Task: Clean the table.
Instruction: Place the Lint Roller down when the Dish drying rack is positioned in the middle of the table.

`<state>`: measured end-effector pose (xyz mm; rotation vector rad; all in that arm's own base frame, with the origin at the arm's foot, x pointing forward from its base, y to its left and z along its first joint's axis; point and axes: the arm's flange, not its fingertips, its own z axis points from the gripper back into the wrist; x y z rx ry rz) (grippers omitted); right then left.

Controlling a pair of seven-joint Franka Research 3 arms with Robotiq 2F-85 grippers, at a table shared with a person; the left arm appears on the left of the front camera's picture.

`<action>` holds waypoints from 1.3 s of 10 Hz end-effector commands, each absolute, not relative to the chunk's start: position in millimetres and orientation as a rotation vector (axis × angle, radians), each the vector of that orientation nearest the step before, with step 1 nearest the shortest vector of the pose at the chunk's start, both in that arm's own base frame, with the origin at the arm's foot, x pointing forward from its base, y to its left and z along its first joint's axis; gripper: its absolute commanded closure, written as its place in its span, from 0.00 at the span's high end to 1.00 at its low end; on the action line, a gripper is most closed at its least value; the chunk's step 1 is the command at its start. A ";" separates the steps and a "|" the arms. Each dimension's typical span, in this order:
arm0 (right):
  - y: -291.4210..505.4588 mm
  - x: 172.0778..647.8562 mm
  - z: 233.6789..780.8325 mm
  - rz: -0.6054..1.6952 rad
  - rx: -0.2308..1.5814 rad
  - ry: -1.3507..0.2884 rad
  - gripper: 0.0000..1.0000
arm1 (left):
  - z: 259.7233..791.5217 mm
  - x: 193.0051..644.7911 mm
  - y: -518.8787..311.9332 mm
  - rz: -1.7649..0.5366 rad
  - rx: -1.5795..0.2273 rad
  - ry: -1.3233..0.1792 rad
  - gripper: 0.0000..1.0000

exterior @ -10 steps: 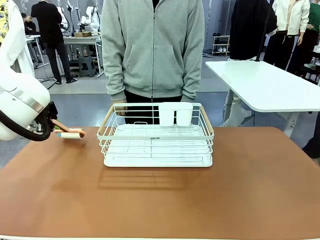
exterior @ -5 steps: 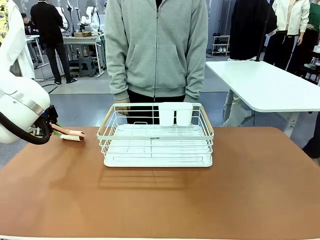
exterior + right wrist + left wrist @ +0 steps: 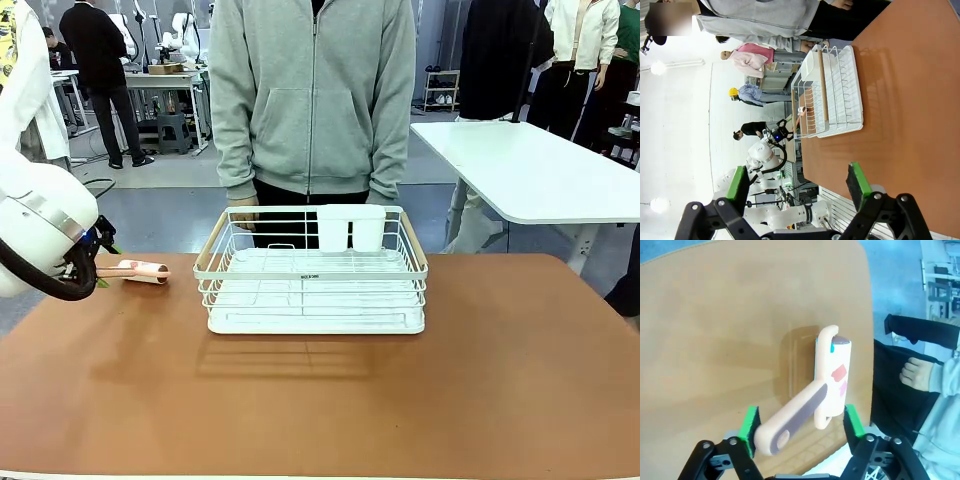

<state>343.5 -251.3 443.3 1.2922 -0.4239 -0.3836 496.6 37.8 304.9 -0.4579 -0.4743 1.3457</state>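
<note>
A pink lint roller (image 3: pixel 140 269) lies on the reddish-brown table (image 3: pixel 320 400) near its far left edge. In the left wrist view the lint roller (image 3: pixel 832 375) has its handle raised off the table (image 3: pixel 715 315), pointing back between my fingers. My left gripper (image 3: pixel 800 420) is open, its green pads standing apart on either side of the handle's end. The left arm (image 3: pixel 40 235) partly hides that gripper in the front view. My right gripper (image 3: pixel 797 182) is open with nothing in it, above the table (image 3: pixel 910 100).
A white wire dish rack (image 3: pixel 315 290) with a white cup holder stands at the table's far middle. It also appears as the dish rack (image 3: pixel 835 95) in the right wrist view. A person in a grey hoodie (image 3: pixel 310 100) stands right behind it. A white table (image 3: pixel 540 170) is at the right.
The roller's handle has dropped from a tilt to about level, still above the table. My left arm has drawn back slightly to the left.
</note>
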 end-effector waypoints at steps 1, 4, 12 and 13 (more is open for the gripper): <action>-249.0 340.5 445.4 -0.375 1.304 -0.436 1.00 | 328.4 470.1 32.3 1.271 -0.402 -0.468 1.00; -249.0 340.5 445.4 -0.375 1.304 -0.436 1.00 | 363.4 440.4 21.8 1.214 -0.326 -0.458 1.00; -249.0 340.5 445.4 -0.375 1.304 -0.436 1.00 | 313.3 448.1 43.5 1.171 -0.343 -0.476 1.00; -249.0 340.5 445.4 -0.375 1.304 -0.436 1.00 | 313.3 448.1 43.5 1.171 -0.343 -0.476 1.00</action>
